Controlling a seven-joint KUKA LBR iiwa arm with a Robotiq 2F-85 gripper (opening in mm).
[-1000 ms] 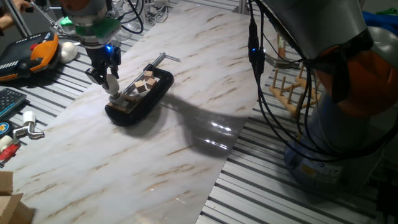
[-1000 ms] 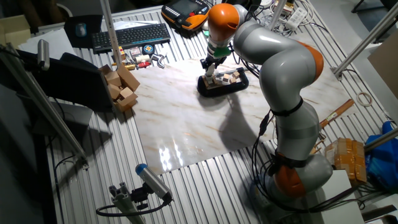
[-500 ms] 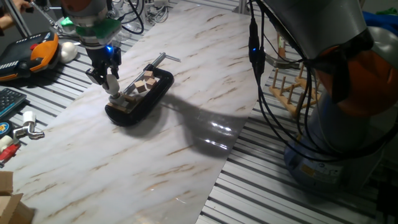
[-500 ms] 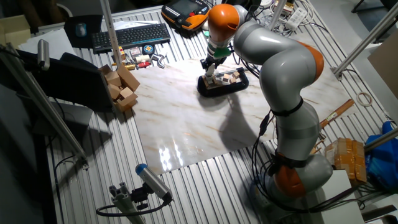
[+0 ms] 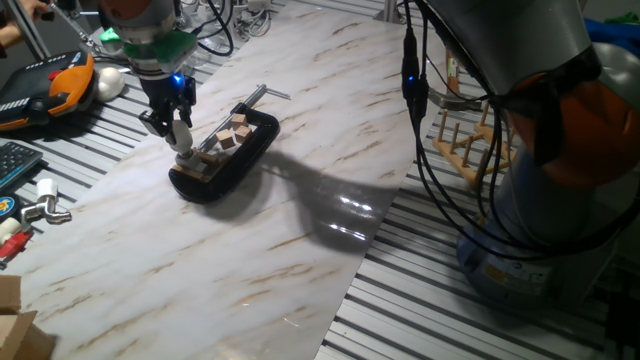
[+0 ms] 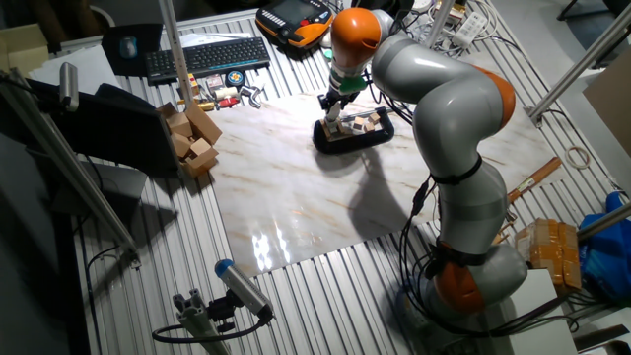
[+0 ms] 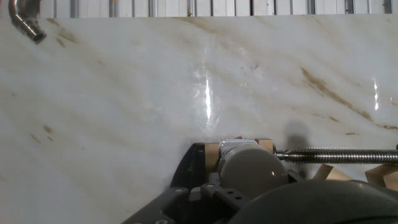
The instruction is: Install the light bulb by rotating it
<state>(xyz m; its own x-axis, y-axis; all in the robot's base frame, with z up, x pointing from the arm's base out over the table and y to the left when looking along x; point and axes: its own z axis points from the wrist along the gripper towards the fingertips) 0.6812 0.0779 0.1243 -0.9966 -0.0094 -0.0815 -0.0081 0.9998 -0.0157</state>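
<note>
Marble-patterned sheet (image 5: 330,150) covers the slatted table; a black screw clamp with wooden blocks (image 5: 235,130) and a threaded rod (image 7: 336,155) sits near its far end. Gripper (image 5: 178,138) hangs over the clamp's left end, fingers closed on the bulb (image 7: 249,169), which stands base-down at a wooden socket block (image 7: 239,147). Seating depth cannot be told. Judgement: the bulb is light, smooth, and fragile if glass. Best hold is across the globe's widest part, squeeze only enough to turn without slipping, axis kept straight to avoid cross-threading.
</note>
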